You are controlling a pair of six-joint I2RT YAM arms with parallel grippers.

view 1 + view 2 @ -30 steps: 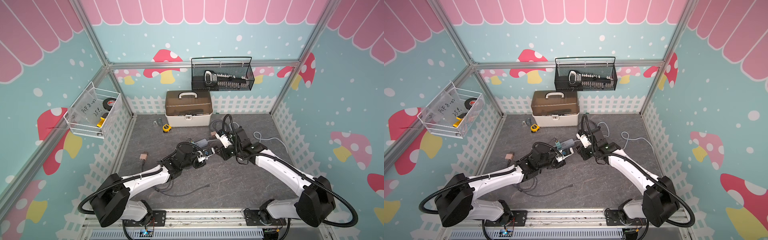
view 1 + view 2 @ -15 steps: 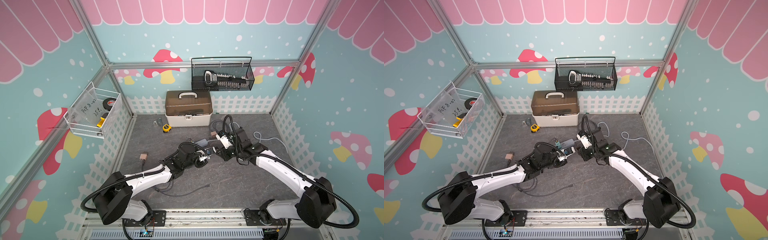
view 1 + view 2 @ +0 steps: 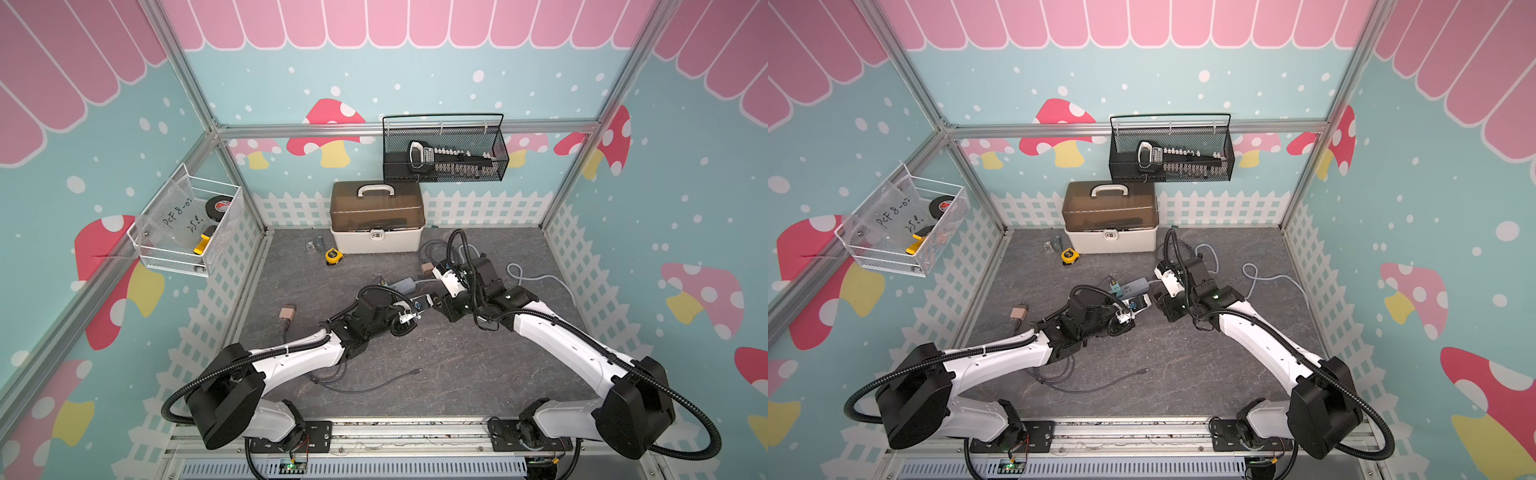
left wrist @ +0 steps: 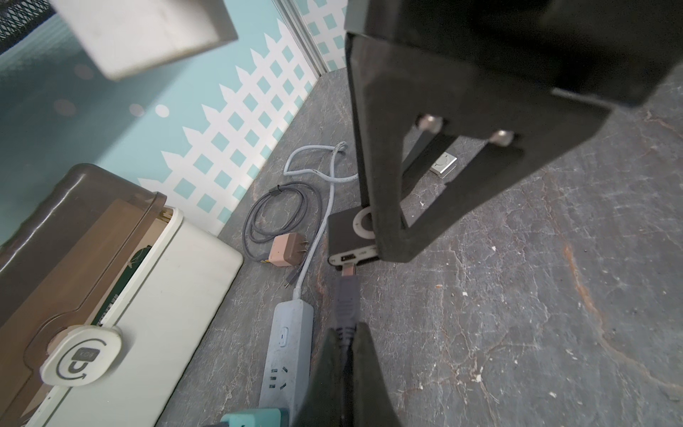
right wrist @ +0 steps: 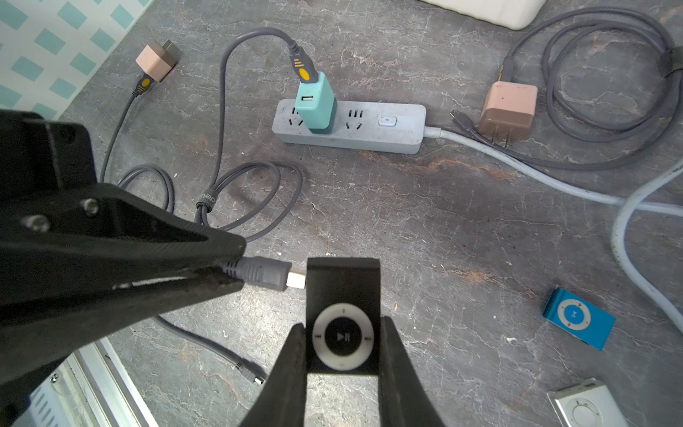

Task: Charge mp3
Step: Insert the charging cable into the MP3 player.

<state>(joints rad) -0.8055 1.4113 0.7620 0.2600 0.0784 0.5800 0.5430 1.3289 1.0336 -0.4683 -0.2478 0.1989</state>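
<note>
Charging attempt, mid-table: the right gripper (image 5: pixel 343 334) is clamped on the flat sides of a small black mp3 (image 5: pixel 343 281), a matte square slab with a white click-wheel ring, held over the grey, marble-veined mat (image 5: pixel 462 240). The left gripper (image 5: pixel 236 270), its ribbed black fingers pinched tight on a grey moulded plug (image 5: pixel 264 275), presents the plug's bright metal tip at the mp3's side edge; whether it is seated cannot be told. A grey cable (image 5: pixel 221 129) arcs from a teal, round-cornered charger (image 5: pixel 316 107) standing in a pale oblong power strip (image 5: pixel 369 129). A glossy blue player (image 5: pixel 578 318) and a brushed silver player (image 5: pixel 580 406) lie well apart.
</note>
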